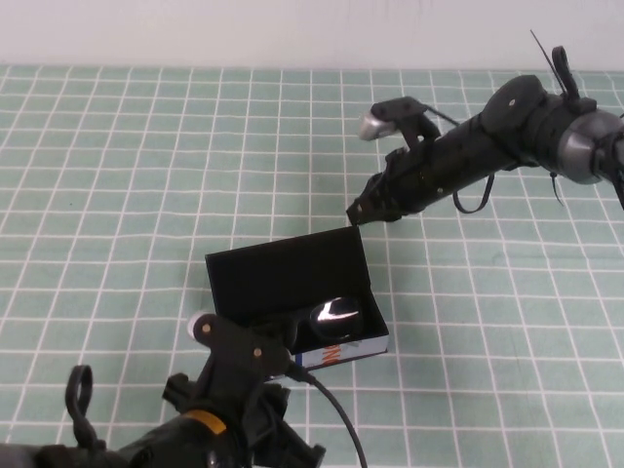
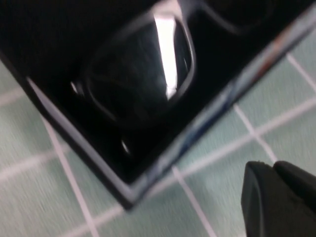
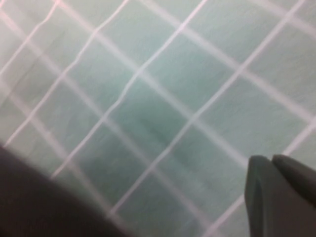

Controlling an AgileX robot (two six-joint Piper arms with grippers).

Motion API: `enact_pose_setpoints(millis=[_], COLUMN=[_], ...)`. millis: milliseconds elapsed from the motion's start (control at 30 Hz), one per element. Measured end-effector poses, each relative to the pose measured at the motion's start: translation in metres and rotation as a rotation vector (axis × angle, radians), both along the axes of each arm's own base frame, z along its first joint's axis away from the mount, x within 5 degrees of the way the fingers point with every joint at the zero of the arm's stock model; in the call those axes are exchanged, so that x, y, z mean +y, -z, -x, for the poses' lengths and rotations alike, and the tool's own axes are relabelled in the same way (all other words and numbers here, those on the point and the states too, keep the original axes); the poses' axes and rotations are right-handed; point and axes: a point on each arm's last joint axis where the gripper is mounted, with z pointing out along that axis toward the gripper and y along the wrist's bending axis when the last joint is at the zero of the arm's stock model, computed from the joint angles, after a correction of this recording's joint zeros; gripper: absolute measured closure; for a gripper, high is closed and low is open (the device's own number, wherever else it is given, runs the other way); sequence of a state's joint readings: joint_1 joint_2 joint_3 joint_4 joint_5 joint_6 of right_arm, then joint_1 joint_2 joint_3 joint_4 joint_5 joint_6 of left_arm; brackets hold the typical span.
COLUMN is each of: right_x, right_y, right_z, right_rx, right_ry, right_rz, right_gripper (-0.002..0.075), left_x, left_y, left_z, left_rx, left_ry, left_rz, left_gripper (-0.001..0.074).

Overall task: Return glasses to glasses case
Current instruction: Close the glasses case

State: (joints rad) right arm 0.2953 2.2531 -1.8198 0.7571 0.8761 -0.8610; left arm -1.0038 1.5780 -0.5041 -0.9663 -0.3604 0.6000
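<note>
The glasses case [image 1: 283, 278] stands open in the middle of the table, lid upright, its white printed side strip facing me. The glasses [image 1: 337, 313] lie inside it, one glossy lens catching the light. The left wrist view shows that lens [image 2: 140, 74] close up inside the case's corner [image 2: 148, 182]. My left gripper [image 1: 285, 357] is shut and empty, just at the case's near side; its tips also show in the left wrist view [image 2: 273, 166]. My right gripper [image 1: 357, 211] is shut and empty, just behind the lid's far right corner, over bare mat in the right wrist view [image 3: 271, 159].
A green mat with a white grid [image 1: 117, 195] covers the table up to a pale back wall. A black cable [image 1: 336, 414] runs from my left arm over the mat by the case's near side.
</note>
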Motion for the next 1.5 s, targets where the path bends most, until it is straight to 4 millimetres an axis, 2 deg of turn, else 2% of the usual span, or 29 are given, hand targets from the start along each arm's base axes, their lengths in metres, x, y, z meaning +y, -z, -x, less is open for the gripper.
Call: enact_pose_setpoints(millis=[200, 333, 467, 600, 833, 1000, 1167, 1500], right_x=[0.005, 0.006, 0.006, 0.006, 0.005, 0.005, 0.005, 0.002], right_y=[0.000, -0.003, -0.012, -0.018, -0.014, -0.009, -0.010, -0.013], right_z=[0.017, 0.027, 0.029, 0.028, 0.024, 0.027, 0.028, 0.030], right_rx=[0.080, 0.121, 0.106, 0.087, 0.089, 0.127, 0.135, 0.124], right_ry=[-0.209, -0.304, -0.314, -0.296, -0.243, -0.274, -0.288, -0.304], right_rz=[-0.026, -0.056, -0.063, -0.061, -0.050, -0.050, -0.042, -0.009], right_gripper=[0.0737, 0.0737, 0.0737, 0.0737, 0.0737, 0.0737, 0.0738, 0.0738], left_x=[0.000, 0.008, 0.018, 0.016, 0.006, 0.006, 0.010, 0.010], left_y=[-0.005, -0.005, -0.003, 0.001, 0.002, 0.005, 0.021, 0.021], left_z=[-0.007, -0.016, -0.024, -0.020, -0.009, -0.012, -0.019, -0.025], left_rx=[-0.090, -0.098, -0.069, -0.033, -0.028, -0.056, -0.039, -0.067], left_ry=[-0.010, -0.046, -0.057, 0.009, 0.088, 0.067, 0.066, 0.045], left_rz=[0.007, -0.002, -0.032, -0.059, -0.068, -0.077, -0.136, -0.134], left_gripper=[0.0737, 0.0737, 0.0737, 0.0737, 0.0737, 0.0737, 0.0737, 0.0737])
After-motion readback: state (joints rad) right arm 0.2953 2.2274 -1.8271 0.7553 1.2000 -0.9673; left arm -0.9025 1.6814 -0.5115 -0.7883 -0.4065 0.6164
